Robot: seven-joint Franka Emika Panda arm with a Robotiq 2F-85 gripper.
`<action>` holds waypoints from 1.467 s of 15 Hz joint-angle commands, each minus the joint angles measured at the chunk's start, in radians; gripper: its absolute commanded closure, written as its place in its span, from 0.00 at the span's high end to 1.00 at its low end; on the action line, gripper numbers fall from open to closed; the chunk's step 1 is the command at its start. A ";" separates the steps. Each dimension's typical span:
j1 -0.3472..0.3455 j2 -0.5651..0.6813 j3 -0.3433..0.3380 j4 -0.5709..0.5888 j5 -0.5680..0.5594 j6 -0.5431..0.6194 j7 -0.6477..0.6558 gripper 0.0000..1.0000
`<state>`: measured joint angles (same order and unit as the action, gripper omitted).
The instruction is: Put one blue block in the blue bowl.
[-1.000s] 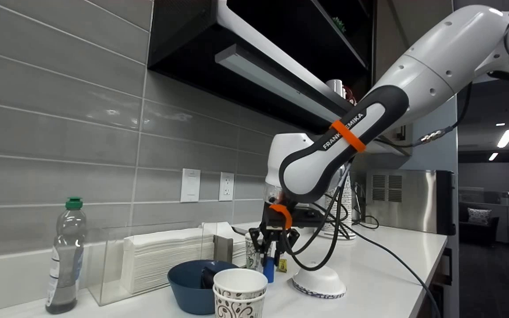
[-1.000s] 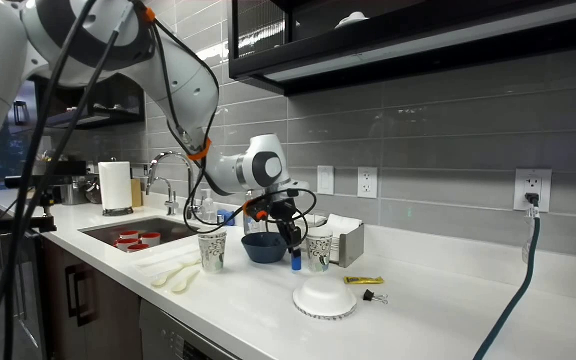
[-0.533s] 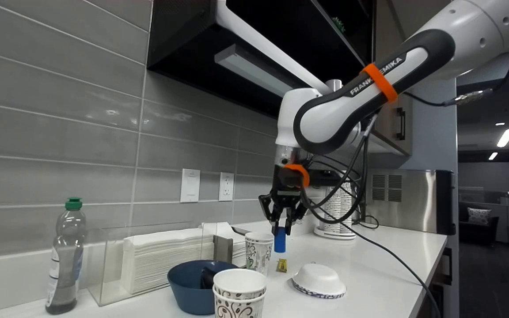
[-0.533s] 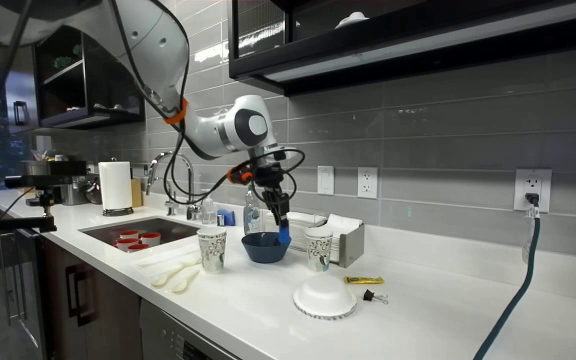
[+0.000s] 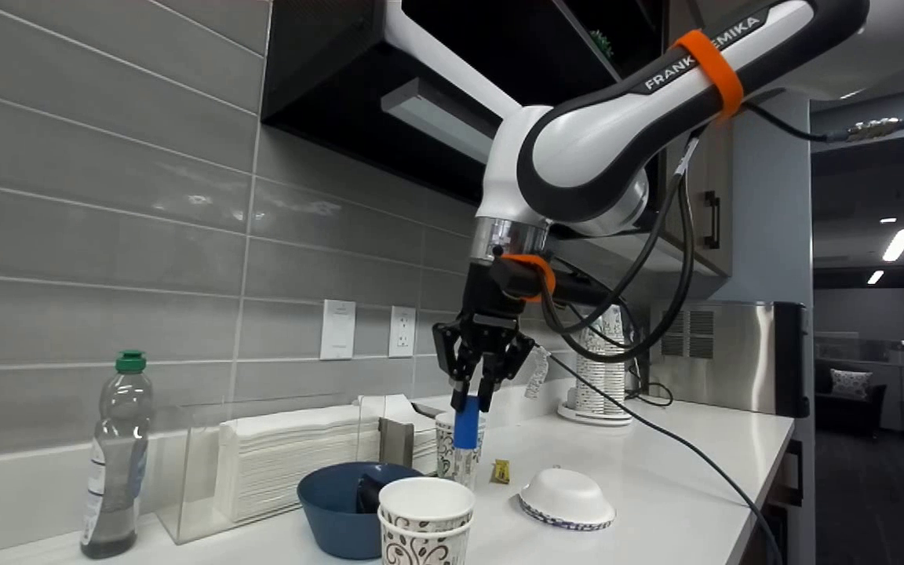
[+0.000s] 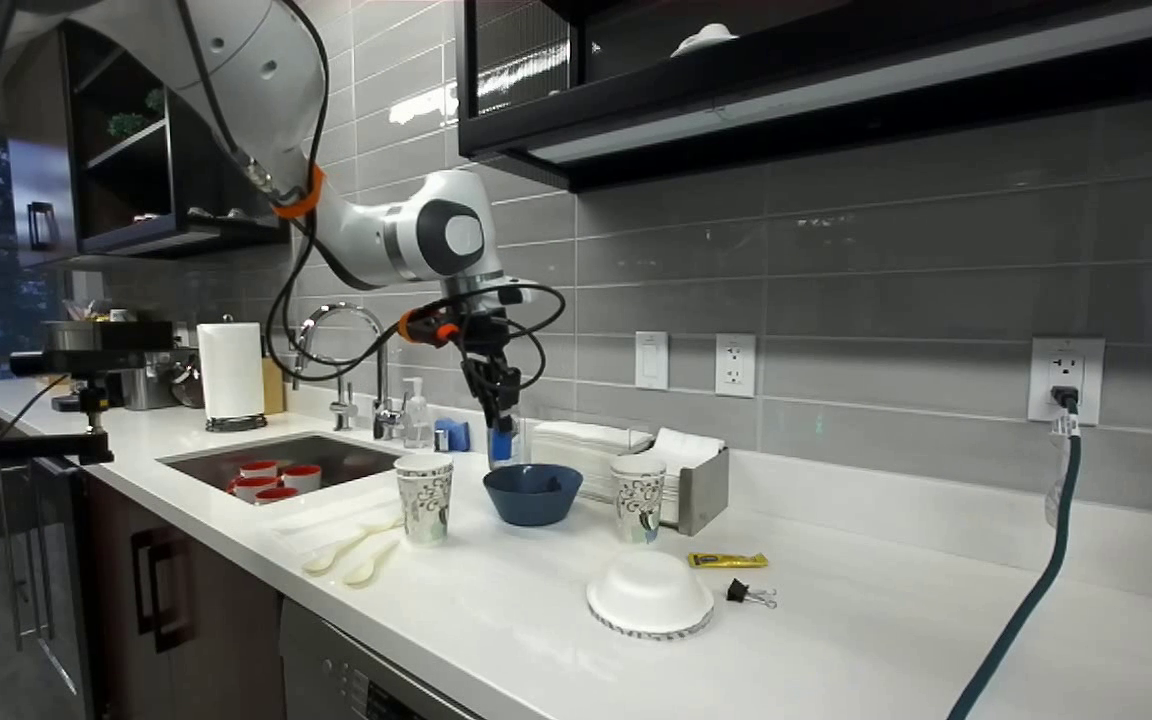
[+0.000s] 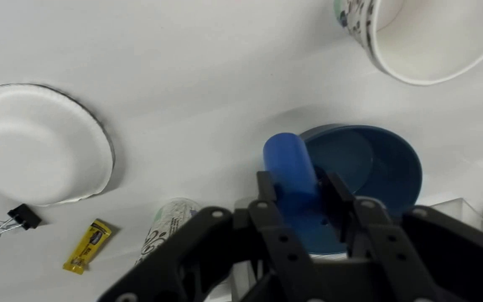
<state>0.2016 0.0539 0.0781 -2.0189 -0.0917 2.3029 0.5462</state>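
Note:
My gripper (image 5: pixel 473 399) is shut on the blue block (image 5: pixel 466 424) and holds it upright in the air. In an exterior view the gripper (image 6: pixel 502 420) and the block (image 6: pixel 502 447) appear above the rim of the blue bowl (image 6: pixel 526 503), toward its left. In an exterior view the block appears up and right of the bowl (image 5: pixel 334 522). In the wrist view the block (image 7: pixel 287 155) sits between the fingertips (image 7: pixel 300 184) and overlaps the left part of the bowl (image 7: pixel 401 167), hiding some of it. A dark item (image 5: pixel 369 493) shows inside the bowl.
Patterned cups stand near the bowl: a stack (image 5: pixel 424 510) and a cup (image 6: pixel 638 500) by the napkin holder (image 6: pixel 706 490). A white ribbed dish (image 6: pixel 651 590), yellow packet (image 7: pixel 87 247) and binder clip (image 7: pixel 25 216) lie on the counter. A soap bottle (image 5: pixel 116 463) stands behind.
My gripper has lifted the blue block off the counter from beside the cup and carried it up and toward the bowl. The bowl, cups and dish have not moved.

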 commanded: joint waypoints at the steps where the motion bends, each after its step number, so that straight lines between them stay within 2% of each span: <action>1: -0.016 0.001 0.021 0.002 0.005 -0.002 0.000 0.33; 4: -0.018 0.001 0.021 0.002 0.009 -0.002 -0.002 0.33; 5: -0.019 0.001 0.021 0.002 0.009 -0.002 -0.002 0.08; 6: -0.015 0.008 0.026 0.003 0.024 0.022 0.003 0.08; 10: 0.005 0.089 0.039 0.053 -0.034 0.160 0.077 0.08; 12: 0.019 0.136 0.042 0.089 -0.048 0.185 0.093 0.08; 22: 0.095 0.393 0.002 0.345 -0.028 0.135 0.111 0.08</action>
<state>0.2699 0.3619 0.1110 -1.7873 -0.1187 2.4760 0.6295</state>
